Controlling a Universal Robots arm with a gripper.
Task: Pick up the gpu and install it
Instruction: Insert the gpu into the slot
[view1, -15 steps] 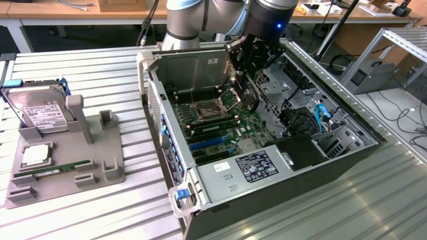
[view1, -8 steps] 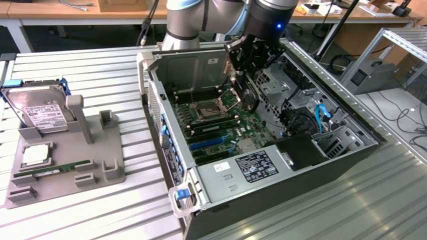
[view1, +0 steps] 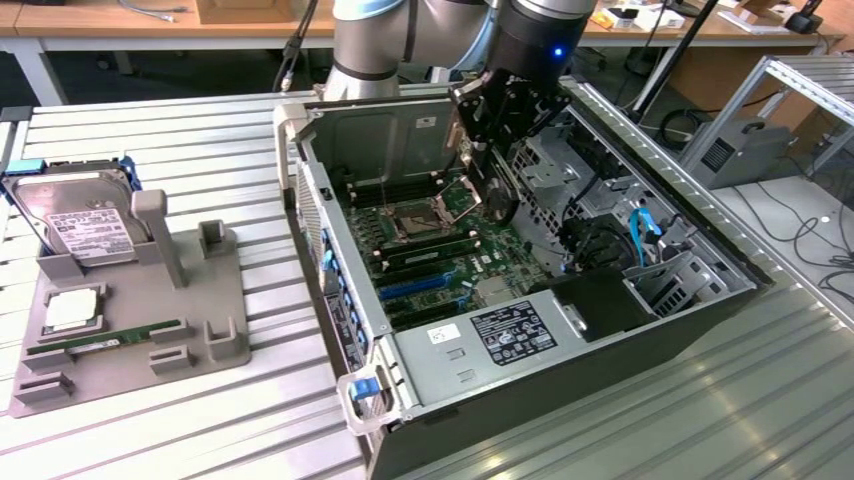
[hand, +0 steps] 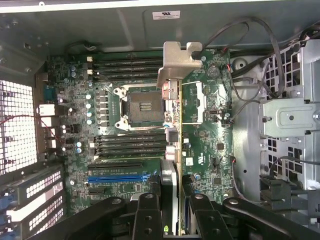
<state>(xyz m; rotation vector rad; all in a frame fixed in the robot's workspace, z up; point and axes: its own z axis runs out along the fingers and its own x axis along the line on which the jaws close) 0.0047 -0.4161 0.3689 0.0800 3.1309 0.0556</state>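
Wrist view showed the gpu (hand: 171, 135) edge-on, a thin dark card with its silver metal bracket (hand: 176, 62) at the far end, standing upright over the motherboard (hand: 210, 150). The gripper (hand: 172, 202) pinched it from both sides, one black finger (hand: 147, 210) pressed against each face of the card. In the exterior view the gpu (view1: 497, 185) hung below the gripper (view1: 497, 125) inside the open computer case (view1: 300, 140), over the middle of the board. Whether its lower edge touched the board could not be told.

Just beside the card lay the CPU socket (hand: 141, 105), with rows of dark memory slots (hand: 130, 62) on two sides of it. A blue expansion slot (hand: 117, 177) ran across the board near the gripper's fingers, with a black slot alongside it. On the other side of the card sat a grey metal drive cage (hand: 290, 120) with loose cables looped above it.

The case lay on its side with the panel off, on a slatted metal table (view1: 160, 130). Well apart from it, at the exterior view's left, stood a grey holder (view1: 200, 330). A silver hard drive (view1: 80, 225) with a white label leaned upright in the holder's back end, and a narrow green memory stick (view1: 127, 335) lay flat in a slot toward its front.
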